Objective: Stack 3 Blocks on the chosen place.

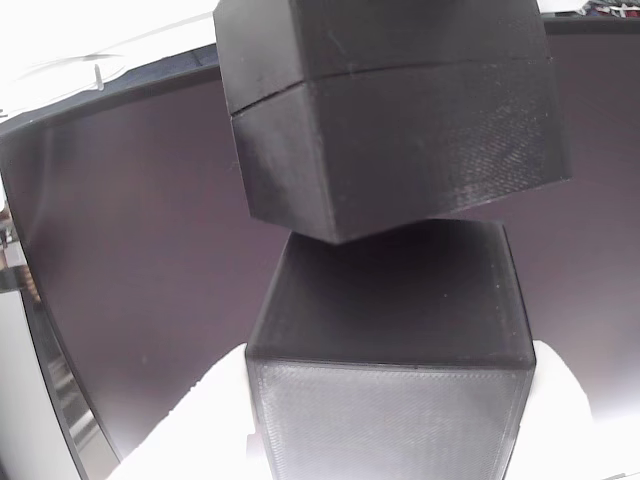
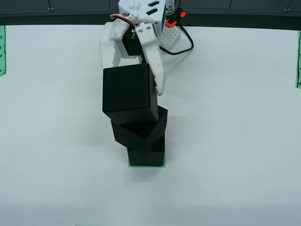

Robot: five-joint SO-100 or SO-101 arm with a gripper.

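In the view from above, three black blocks stand one on top of another on a white table (image 2: 244, 141). The bottom block (image 2: 146, 151) sits on a small green striped patch (image 2: 146, 165), and a thin edge of that patch peeks out along the front of it. The middle block (image 2: 141, 128) rests on the bottom one but is turned, so its corners stick out to the sides. The top block (image 2: 130, 95) sits on the middle one, set a bit toward the left and the back of the pile in this view. The white gripper (image 2: 134, 84) reaches down from the top of the picture, with one finger at the left of the top block and the other finger (image 2: 156, 66) running down its right side. The fingers look pressed on the top block, holding it. A black cable (image 2: 186, 44) curls on the table behind the arm. More green striped patches show at the far left edge (image 2: 2, 49) and the far right edge (image 2: 298, 59). In the view that rides on the gripper, a block with a seam across its middle (image 1: 400, 110) fills the top, tilted, and its lower corner hangs just over another block (image 1: 395, 340) below it. I cannot tell if those two touch. A big dark panel (image 1: 130, 280) lies behind them.
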